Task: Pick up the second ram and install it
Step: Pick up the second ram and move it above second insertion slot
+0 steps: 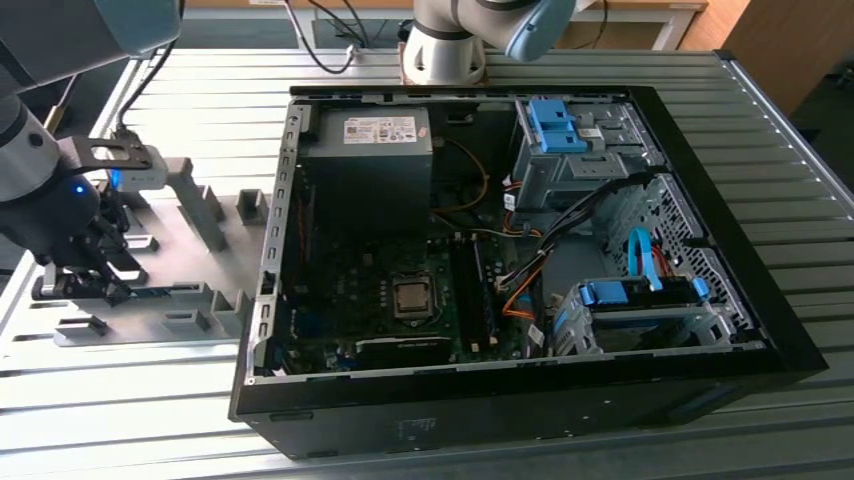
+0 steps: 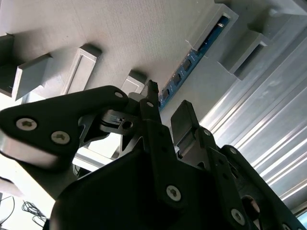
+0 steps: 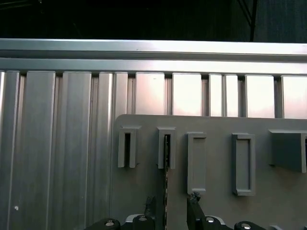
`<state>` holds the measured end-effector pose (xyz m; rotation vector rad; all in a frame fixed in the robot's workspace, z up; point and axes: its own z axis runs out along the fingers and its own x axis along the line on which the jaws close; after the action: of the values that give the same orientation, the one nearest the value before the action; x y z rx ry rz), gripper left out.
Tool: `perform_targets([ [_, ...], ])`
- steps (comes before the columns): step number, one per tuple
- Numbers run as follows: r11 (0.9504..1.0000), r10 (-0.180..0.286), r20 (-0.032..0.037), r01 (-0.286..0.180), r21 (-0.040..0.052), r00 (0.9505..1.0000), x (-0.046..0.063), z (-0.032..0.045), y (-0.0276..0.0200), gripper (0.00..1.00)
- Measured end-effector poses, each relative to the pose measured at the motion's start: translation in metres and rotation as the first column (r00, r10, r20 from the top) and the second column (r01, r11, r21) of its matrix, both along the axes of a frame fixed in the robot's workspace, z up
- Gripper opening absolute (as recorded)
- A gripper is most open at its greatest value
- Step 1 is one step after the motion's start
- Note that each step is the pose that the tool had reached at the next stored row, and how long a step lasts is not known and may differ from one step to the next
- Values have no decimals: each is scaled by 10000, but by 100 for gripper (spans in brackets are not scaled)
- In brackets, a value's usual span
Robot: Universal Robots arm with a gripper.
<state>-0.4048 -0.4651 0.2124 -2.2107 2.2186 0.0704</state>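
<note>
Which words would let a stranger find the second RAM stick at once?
At the exterior view's left of the computer case lies a grey fixture plate. The second ram stands on edge in its blocks, the one thin blue-green strip among grey plastic.

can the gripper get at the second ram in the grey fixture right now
Likely yes: the gripper is open, one finger on each side of the second ram, with nothing between them.

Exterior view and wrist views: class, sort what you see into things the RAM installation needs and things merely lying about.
Belongs to the job:
second ram
end effector, straddling it
motherboard slots

Just lying about:
power supply
drive cage
other grey fixture blocks
</note>
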Motion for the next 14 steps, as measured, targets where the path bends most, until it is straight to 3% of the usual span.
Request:
perform_targets([
  [6,10000,2,2,-2,1,10000,1,-14,-13,38],
  [14,10000,0,1,0,1,10000,0,-111,-24,38],
])
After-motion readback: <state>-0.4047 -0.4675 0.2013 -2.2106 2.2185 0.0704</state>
